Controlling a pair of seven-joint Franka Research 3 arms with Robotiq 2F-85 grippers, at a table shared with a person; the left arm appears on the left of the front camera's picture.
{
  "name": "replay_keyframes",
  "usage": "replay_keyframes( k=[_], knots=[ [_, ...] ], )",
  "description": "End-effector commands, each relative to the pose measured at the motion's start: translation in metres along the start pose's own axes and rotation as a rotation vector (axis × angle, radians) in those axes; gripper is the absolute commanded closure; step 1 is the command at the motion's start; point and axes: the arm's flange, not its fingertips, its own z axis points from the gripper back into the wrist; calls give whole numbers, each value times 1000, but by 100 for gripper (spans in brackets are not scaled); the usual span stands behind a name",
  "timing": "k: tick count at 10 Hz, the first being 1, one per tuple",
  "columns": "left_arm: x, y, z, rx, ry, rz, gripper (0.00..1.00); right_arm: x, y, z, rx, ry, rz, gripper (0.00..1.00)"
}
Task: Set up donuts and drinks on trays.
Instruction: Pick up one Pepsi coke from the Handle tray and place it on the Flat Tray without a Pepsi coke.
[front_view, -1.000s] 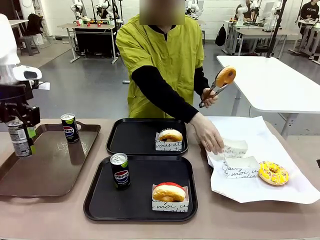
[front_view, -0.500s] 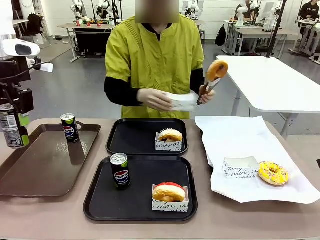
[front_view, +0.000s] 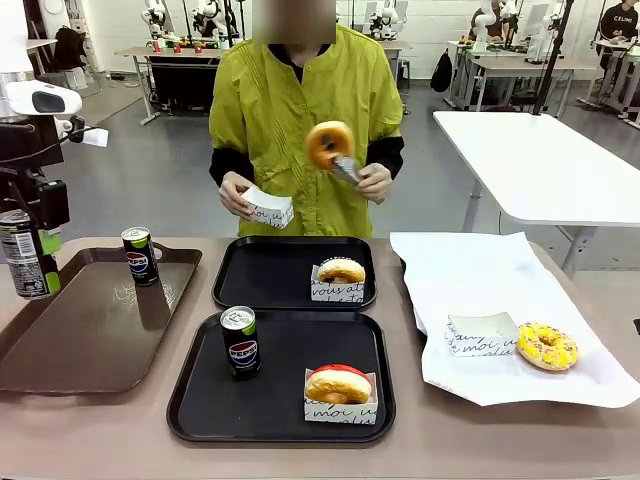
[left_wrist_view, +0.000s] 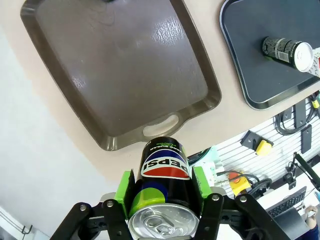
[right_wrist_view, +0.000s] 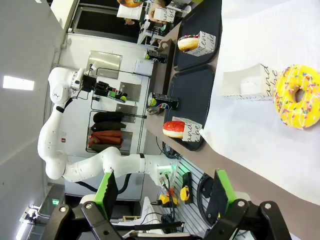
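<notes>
Left tool (left_wrist_view: 162, 184) was clamped on a Pepsi can (left_wrist_view: 164, 162) at the surface's (front_view: 450, 440) 9 o'clock; right tool (right_wrist_view: 164, 192) sat released.

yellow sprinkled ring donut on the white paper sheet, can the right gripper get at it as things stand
Probably yes: the right gripper is open and empty, and the yellow sprinkled ring donut lies uncovered on the white paper sheet. Only the small white paper box close beside it crowds one side.
</notes>
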Motion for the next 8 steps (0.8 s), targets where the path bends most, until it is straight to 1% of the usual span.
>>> replay_keyframes(
  k=[1,4,6,8],
  knots=[
    [0,0,0,0,-1,0,42,4,1,-1,23,-17,19,0],
    [41,-56,-6,28,-4,-74,42,4,1,-1,23,-17,19,0],
    [59,-85,-13,55,-8,-100,42,4,1,-1,23,-17,19,0],
    [95,-115,-21,72,-10,-150,42,4,1,-1,23,-17,19,0]
  ],
)
